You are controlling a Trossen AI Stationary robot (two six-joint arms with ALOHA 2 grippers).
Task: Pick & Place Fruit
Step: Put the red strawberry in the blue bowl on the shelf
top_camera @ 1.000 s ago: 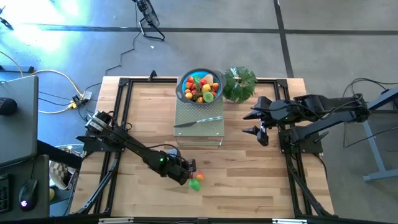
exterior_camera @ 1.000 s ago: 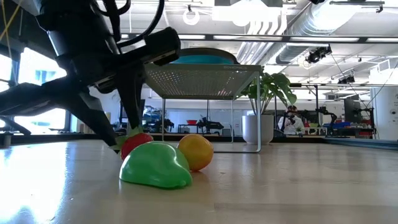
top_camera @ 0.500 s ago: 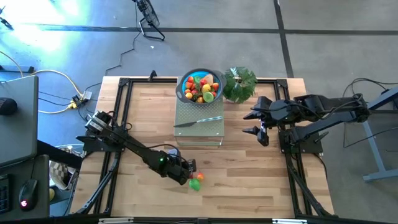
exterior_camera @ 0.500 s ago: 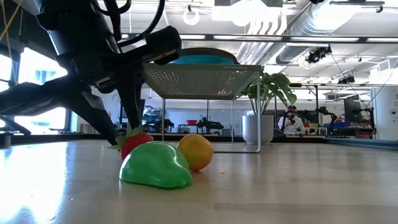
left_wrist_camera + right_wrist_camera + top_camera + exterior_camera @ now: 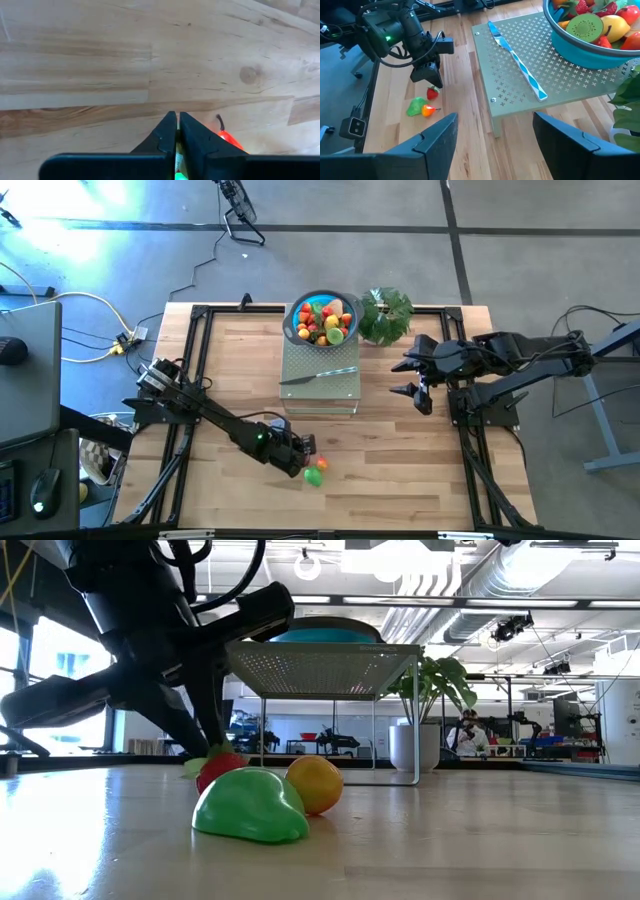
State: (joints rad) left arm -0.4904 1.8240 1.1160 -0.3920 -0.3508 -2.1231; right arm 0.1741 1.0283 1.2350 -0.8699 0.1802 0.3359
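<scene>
Left end effector is closed, low on the bench, touching the red fruit's green leaf; whether it grips it I cannot tell. Right end effector hangs partly open, empty.

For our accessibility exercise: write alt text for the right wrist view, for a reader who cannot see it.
The left hand is shut just above a red toy fruit on the wooden table, beside a green and an orange one. A knife and fruit-filled blue bowl sit on a perforated stand.

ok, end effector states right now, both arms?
Left end effector: closed, down at the red fruit; whether it grips it cannot be told.
Right end effector: open, empty, beside the rack.
</scene>
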